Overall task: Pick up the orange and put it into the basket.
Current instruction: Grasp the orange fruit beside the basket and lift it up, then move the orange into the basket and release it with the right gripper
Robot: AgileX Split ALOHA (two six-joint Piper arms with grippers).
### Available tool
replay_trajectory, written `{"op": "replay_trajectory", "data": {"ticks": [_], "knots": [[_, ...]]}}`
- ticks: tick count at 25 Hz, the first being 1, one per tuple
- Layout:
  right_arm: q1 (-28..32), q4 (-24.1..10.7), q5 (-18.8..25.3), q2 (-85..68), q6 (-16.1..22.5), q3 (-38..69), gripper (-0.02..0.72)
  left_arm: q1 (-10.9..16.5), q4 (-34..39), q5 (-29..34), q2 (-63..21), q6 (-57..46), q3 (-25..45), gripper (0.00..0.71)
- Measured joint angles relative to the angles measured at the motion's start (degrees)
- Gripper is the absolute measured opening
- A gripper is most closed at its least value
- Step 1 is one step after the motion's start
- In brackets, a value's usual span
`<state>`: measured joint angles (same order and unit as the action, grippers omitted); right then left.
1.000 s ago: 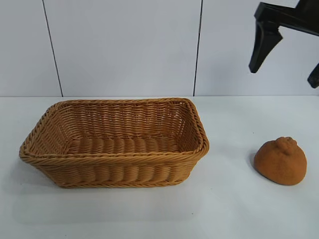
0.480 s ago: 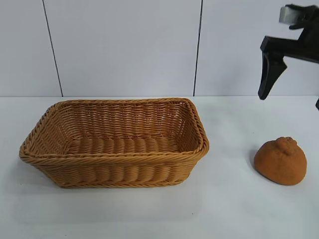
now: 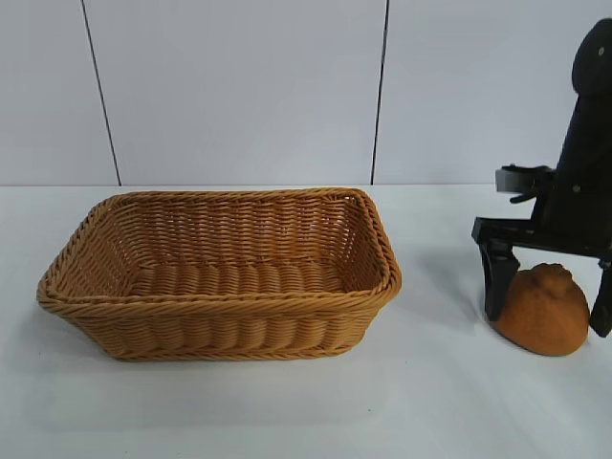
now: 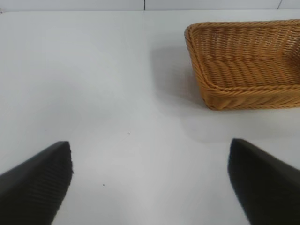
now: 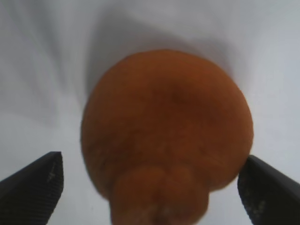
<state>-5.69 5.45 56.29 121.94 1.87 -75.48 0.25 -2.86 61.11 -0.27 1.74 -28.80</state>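
Observation:
The orange (image 3: 543, 312) is a dull orange-brown lump with a knobby top, lying on the white table at the right. My right gripper (image 3: 547, 306) has come down over it, open, with one finger on each side. In the right wrist view the orange (image 5: 166, 131) fills the space between the two fingers with small gaps on both sides. The wicker basket (image 3: 220, 301) stands at the left of the orange and holds nothing. My left gripper (image 4: 150, 178) is open over bare table, with the basket (image 4: 211, 89) a short way ahead of it.
The white table (image 3: 430, 402) runs to a white panelled wall behind. There is open table between the basket and the orange and in front of both.
My right gripper has come down from high above the table to the level of the orange and now straddles it. The orange and the basket have not moved.

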Motion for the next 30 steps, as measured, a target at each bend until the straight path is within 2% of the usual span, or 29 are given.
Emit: {"op": "replay_trajectory", "data": {"ticks": [2, 5, 8, 11, 12, 18, 24, 30], "knots": [[0.0, -0.3, -0.1, 0.2, 0.0, 0.0, 0.646, 0.0, 0.0, 0.0, 0.0, 0.0, 0.0, 0.643], [0.0, -0.6, -0.2, 0.1, 0.0, 0.0, 0.529, 0.0, 0.0, 0.0, 0.0, 0.0, 0.0, 0.643], [0.0, -1.5, -0.6, -0.4, 0.1, 0.0, 0.356, 0.0, 0.0, 0.0, 0.0, 0.0, 0.0, 0.643], [0.0, -1.7, -0.6, -1.7, 0.1, 0.0, 0.135, 0.0, 0.0, 0.0, 0.0, 0.0, 0.0, 0.643], [0.0, -1.7, -0.5, -2.3, 0.2, -0.1, 0.100, 0.0, 0.0, 0.0, 0.0, 0.0, 0.0, 0.643], [0.0, -1.9, 0.5, -5.9, 0.2, -3.6, 0.097, 0.0, 0.0, 0.0, 0.0, -0.1, 0.0, 0.643], [-0.2, -0.4, 2.5, -12.0, 0.2, -10.9, 0.097, 0.0, 0.0, 0.0, 0.0, -0.1, 0.0, 0.643], [-4.0, 0.2, 4.7, -13.4, 0.2, -16.1, 0.097, 0.0, 0.1, 0.0, 0.0, -0.1, 0.0, 0.643]]}}
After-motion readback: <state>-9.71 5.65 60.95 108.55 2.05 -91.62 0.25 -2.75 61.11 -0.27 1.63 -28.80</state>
